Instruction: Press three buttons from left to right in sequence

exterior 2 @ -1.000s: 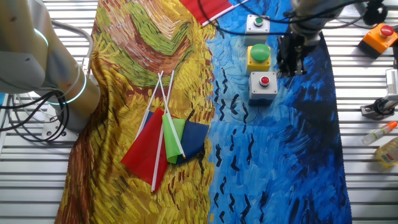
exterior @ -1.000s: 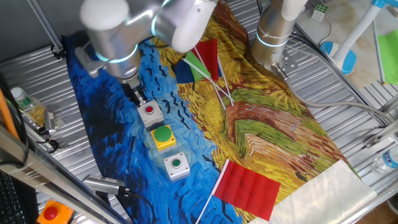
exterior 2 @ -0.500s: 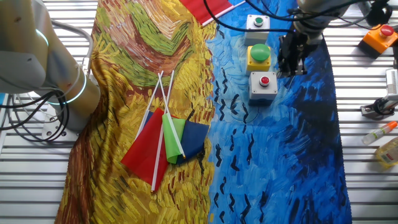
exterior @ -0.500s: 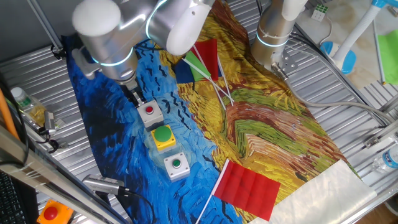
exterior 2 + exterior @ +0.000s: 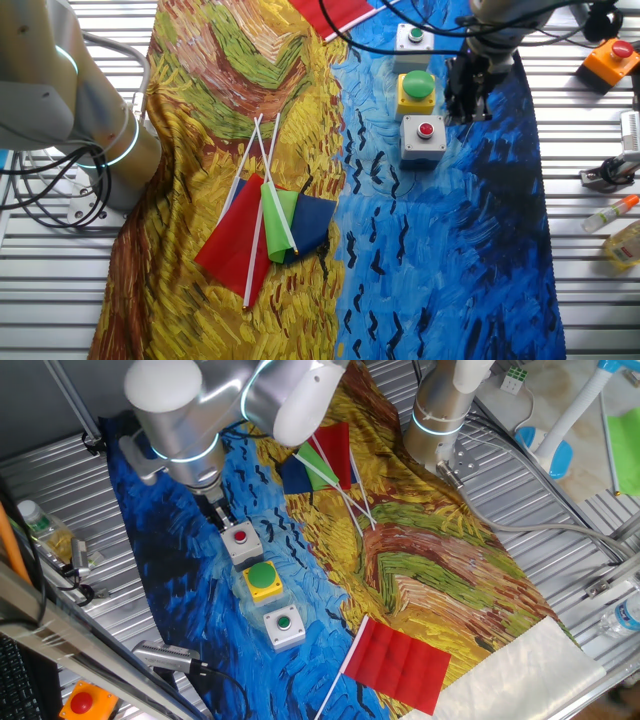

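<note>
The claw [image 5: 217, 513] [image 5: 466, 108] hangs low over the blue part of the painted cloth [image 5: 400, 570] [image 5: 450, 260], just beside the grey box with the small red button [image 5: 240, 542] [image 5: 424, 137]. I cannot tell if its fingers are apart or together. Next in the row sits the yellow box with the big green button [image 5: 262, 580] [image 5: 416, 91], then the grey box with the small green button [image 5: 284, 627] [image 5: 414, 38]. The three boxes sit close in a line on the blue side of the cloth. An orange box [image 5: 80, 703] [image 5: 613, 58] sits off the cloth near the table's edge.
</note>
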`<action>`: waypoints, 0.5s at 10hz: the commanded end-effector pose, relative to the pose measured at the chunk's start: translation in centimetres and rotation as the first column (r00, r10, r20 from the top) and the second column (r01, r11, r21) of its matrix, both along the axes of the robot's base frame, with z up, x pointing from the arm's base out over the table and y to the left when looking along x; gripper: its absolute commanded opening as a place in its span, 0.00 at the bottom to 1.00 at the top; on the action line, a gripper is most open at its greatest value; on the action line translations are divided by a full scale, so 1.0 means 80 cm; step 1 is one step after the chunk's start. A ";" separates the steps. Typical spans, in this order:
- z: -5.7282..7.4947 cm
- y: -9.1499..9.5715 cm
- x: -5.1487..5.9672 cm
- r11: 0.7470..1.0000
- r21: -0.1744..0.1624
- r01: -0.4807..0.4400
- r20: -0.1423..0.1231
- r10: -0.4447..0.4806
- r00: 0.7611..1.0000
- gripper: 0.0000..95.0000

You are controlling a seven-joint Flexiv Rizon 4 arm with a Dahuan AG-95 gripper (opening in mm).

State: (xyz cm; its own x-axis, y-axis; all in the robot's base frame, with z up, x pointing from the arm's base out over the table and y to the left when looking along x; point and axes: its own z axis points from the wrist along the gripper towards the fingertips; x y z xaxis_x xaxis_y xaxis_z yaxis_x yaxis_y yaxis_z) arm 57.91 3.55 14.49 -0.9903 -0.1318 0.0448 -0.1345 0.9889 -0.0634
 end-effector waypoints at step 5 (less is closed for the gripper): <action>0.003 0.021 -0.001 1.000 0.001 0.013 -0.001 -0.013 1.000 0.00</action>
